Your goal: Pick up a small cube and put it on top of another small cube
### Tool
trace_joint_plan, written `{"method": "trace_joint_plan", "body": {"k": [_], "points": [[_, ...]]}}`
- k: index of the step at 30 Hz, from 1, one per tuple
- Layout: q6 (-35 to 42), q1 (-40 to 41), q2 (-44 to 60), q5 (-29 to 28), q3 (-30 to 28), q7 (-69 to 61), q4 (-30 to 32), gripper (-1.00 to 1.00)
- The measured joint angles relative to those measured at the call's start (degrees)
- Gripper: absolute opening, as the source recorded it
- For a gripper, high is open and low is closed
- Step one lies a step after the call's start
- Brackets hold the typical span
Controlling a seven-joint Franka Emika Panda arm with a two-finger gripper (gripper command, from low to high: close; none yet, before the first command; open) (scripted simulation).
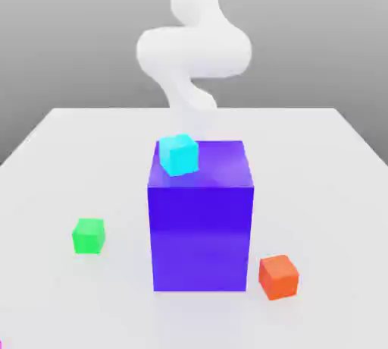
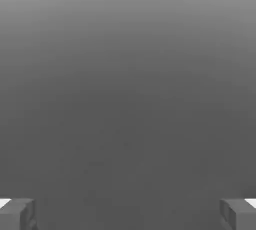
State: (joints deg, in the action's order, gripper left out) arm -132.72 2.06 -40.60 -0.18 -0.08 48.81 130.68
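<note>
Magenta small cube [image 1: 1, 345] barely peeked in at the exterior view's 7 o'clock corner, on the counter [image 1: 68, 150], well apart from the green cube [image 1: 89, 235] | pincer [image 2: 128, 216] spread wide, holding nothing | step: approach likely not begun | next: swing over the small cube, descend, straddle it squarely.

a cyan cube [image 1: 179, 154] tops a deep blue-violet block [image 1: 200, 218]; a green cube [image 1: 89, 235] and an orange cube [image 1: 279, 276] sit on the pale grey table [image 1: 68, 158]; the arm [image 1: 193, 51] is white.
</note>
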Motion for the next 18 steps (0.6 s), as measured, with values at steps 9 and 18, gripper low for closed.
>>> {"method": "trace_joint_plan", "body": {"k": [9, 18], "points": [[-3.44, 6.58, 19.05, -0.82, -1.21, 10.93, -4.00, 0.00], [-6.78, 11.58, 37.74, -0.45, -4.60, 20.83, -7.94, 0.00]]}}
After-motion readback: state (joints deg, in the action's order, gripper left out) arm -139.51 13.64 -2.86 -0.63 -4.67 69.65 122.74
